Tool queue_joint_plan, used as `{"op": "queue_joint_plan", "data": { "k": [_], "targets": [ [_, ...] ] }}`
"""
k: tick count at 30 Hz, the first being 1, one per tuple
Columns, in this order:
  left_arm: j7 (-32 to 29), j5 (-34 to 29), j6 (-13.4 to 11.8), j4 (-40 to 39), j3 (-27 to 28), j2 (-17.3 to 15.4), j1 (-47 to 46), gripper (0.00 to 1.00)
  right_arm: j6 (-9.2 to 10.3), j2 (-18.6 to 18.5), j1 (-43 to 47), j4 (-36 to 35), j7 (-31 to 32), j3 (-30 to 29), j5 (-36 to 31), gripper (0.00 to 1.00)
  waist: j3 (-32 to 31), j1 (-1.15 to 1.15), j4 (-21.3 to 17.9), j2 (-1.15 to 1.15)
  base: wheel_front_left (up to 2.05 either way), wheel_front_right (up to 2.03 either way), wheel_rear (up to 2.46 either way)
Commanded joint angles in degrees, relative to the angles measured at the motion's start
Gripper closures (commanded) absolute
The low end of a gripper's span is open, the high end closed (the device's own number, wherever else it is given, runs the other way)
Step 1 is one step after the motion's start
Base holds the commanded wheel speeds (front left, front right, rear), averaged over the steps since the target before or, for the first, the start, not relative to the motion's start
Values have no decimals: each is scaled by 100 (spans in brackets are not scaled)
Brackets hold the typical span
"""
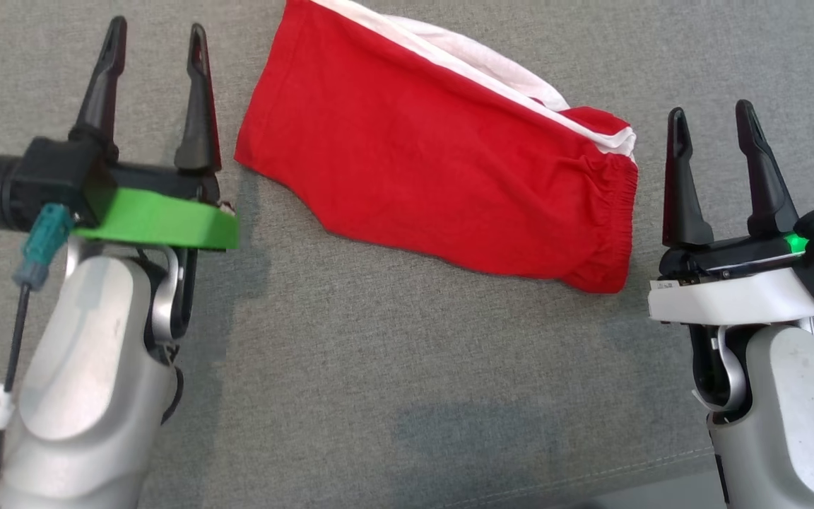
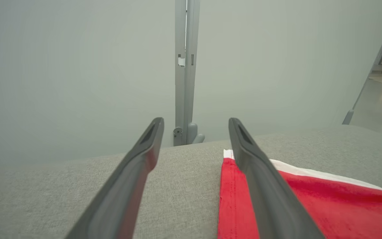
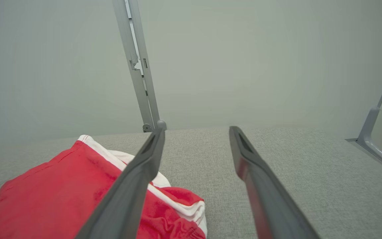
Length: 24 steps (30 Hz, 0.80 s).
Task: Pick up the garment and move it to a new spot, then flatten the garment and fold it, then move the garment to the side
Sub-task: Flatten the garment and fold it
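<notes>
The garment (image 1: 435, 162) is a pair of red shorts with white trim, lying folded and slanted on the grey fabric surface (image 1: 379, 367), elastic waistband toward the right. My left gripper (image 1: 158, 42) stands open just left of its hem edge, holding nothing. My right gripper (image 1: 712, 116) is open too, just right of the waistband, also empty. The left wrist view shows the red hem (image 2: 234, 199) beside and under the right finger, with my left gripper (image 2: 196, 124) beside the cloth. In the right wrist view the bunched waistband (image 3: 177, 212) lies left of my right gripper (image 3: 196, 132).
The grey fabric surface stretches wide below the garment, with a seam at its near right edge (image 1: 591, 481). A pale wall with a grey metal post (image 2: 184, 66) rises behind the surface's far edge. A metal bracket (image 3: 375, 142) stands at the far right.
</notes>
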<state>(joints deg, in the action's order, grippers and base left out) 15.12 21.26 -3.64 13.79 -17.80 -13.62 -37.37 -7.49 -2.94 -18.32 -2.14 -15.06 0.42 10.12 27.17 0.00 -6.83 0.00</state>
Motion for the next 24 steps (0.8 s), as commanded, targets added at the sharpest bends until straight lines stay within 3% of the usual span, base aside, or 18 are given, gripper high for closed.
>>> {"op": "queue_joint_plan", "data": {
  "k": [1,9,24],
  "targets": [
    [-1,-157,-54,-184,61,10,307,0,1,-9,111,-11,-16,-56,-93,0,-162,0,92,0,0,0,0],
    [0,-397,14,-314,108,72,1105,0,0,-4,477,86,-16,-299,-173,0,-379,0,134,0,0,0,0],
    [1,-461,275,-40,185,88,708,0,0,-1,380,58,-17,-336,53,0,-295,0,116,0,0,0,0]
  ]
}}
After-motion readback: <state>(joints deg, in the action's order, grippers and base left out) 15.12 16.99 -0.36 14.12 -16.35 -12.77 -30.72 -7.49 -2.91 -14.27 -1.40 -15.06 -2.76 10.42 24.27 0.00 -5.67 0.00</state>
